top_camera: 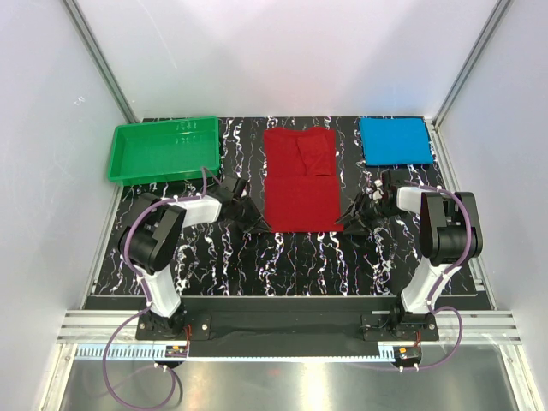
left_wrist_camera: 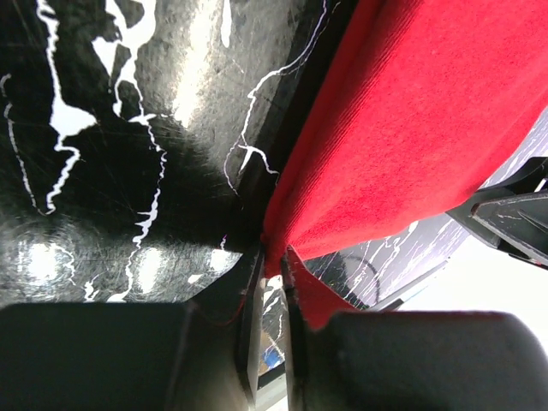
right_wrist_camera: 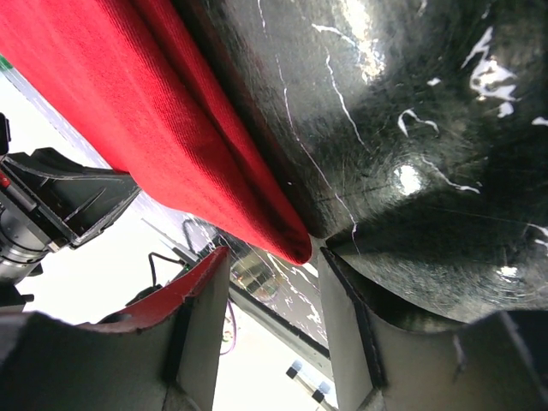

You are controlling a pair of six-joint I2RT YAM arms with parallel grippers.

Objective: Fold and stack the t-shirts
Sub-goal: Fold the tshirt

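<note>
It looks like a robotics lab test cell: plain white panel walls on aluminium frame posts box in a black marbled tabletop. Robot arms are bolted by an extruded metal rail, with purple cables looping below.

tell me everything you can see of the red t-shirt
The red t-shirt is deep red, soft, finely ribbed cloth. It lies flat on the black marbled table as a tall rectangle, with a sleeve folded in on top. It sits apart from the green tray and the folded blue t-shirt. Its near left corner is pinched in the left gripper. Its near right corner lies between the right gripper's open fingers.
</note>
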